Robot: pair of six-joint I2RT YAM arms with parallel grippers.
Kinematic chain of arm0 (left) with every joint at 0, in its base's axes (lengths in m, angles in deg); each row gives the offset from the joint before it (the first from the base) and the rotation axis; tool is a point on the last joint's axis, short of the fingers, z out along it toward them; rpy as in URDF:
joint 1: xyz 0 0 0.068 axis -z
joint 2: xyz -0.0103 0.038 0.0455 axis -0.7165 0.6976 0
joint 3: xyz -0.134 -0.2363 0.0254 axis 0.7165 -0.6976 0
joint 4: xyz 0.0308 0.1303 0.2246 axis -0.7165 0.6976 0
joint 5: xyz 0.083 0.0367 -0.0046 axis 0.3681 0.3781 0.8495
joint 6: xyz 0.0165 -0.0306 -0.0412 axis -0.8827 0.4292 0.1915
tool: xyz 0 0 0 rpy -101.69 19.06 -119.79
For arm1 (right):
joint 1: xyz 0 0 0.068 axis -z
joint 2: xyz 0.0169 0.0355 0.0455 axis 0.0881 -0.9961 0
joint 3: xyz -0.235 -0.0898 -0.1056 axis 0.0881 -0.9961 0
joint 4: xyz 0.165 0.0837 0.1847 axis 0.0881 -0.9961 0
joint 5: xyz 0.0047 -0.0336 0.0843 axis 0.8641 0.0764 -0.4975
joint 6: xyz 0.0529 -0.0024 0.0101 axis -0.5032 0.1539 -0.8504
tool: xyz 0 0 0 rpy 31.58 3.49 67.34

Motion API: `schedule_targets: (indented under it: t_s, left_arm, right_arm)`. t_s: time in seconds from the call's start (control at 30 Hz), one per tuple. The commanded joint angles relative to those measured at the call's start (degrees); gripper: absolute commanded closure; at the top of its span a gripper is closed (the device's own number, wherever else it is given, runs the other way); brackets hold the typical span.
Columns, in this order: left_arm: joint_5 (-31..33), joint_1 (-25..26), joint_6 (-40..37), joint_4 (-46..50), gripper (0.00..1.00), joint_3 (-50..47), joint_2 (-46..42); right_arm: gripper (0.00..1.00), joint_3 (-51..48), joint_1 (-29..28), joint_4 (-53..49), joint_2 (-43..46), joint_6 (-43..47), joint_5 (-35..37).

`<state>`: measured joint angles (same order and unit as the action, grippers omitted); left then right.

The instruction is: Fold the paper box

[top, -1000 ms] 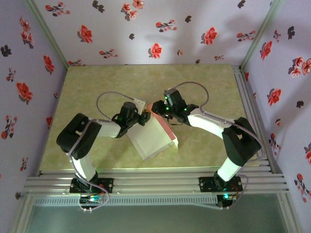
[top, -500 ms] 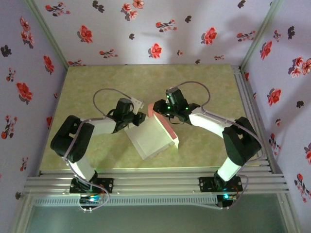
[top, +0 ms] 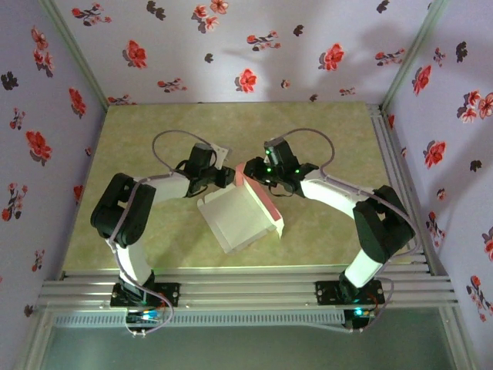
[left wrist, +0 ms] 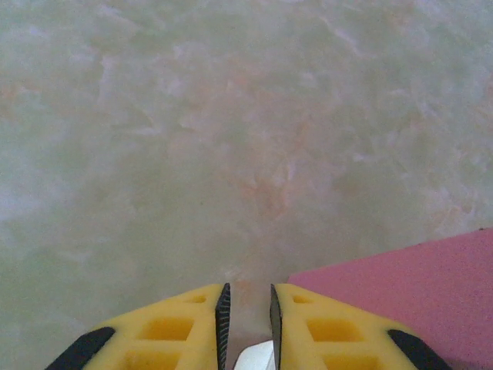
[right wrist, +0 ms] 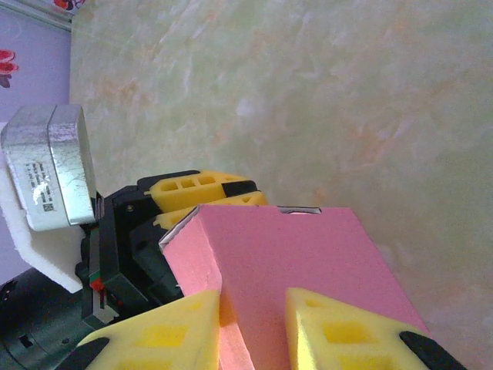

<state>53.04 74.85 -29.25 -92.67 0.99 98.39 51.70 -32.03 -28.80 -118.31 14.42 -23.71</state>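
Observation:
The paper box (top: 237, 222) lies mid-table, its pale inner face up and a salmon pink wall (top: 263, 202) raised on its right. My right gripper (top: 248, 171) is shut on the box's far pink corner; in the right wrist view its fingers (right wrist: 166, 339) straddle the fold of the pink panels (right wrist: 308, 254). My left gripper (top: 228, 179) is at the same far corner from the left. Its jaws (left wrist: 246, 289) stand open by a narrow gap, with a white sliver of card (left wrist: 258, 358) low between them and a pink panel (left wrist: 416, 293) beside the right finger.
The green marbled table (top: 154, 131) stretches behind and to both sides of the box. Flowered walls close in the back and sides, and metal rails (top: 246, 287) run along the near edge. The left wrist's silver camera block (right wrist: 54, 166) sits close to the box corner.
My left gripper has stayed close to the box's far corner, with its jaws narrowing. The right gripper and the box have hardly shifted.

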Motion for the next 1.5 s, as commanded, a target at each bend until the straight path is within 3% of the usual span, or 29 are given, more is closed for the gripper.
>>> schedule_targets:
  t_s: [0.0, 0.2, 0.53, 0.9, 1.13, 1.47]
  left_arm:
    - [-3.56, -0.16, 5.75, 1.48, 0.77, 1.27, 0.84]
    - [-1.02, -0.56, 14.87, 6.6, 0.79, 1.62, 0.33]
    - [-3.23, -0.94, 33.79, 9.44, 0.79, 2.5, 1.14]
    - [-1.23, 0.6, 46.52, 11.35, 0.77, 5.31, 3.73]
    - [0.85, 1.81, 49.95, 10.47, 0.76, 5.57, 3.85]
    - [2.33, 1.77, 47.49, 14.3, 0.76, 7.78, 3.2]
  right_arm:
    - [0.72, -0.37, 0.4, -6.66, -1.98, 0.98, 0.46]
    - [0.72, -0.14, 0.46, -6.58, -2.35, 0.72, 0.63]
    - [0.72, -0.24, 0.52, -5.97, -2.56, 0.27, 0.8]
    - [0.72, -1.38, 0.43, -4.42, -2.31, -0.77, 0.89]
    - [0.72, -2.43, -0.03, -2.63, -2.55, -1.57, 0.55]
    - [0.7, -3.5, 0.23, -0.28, -2.91, -0.79, 0.12]
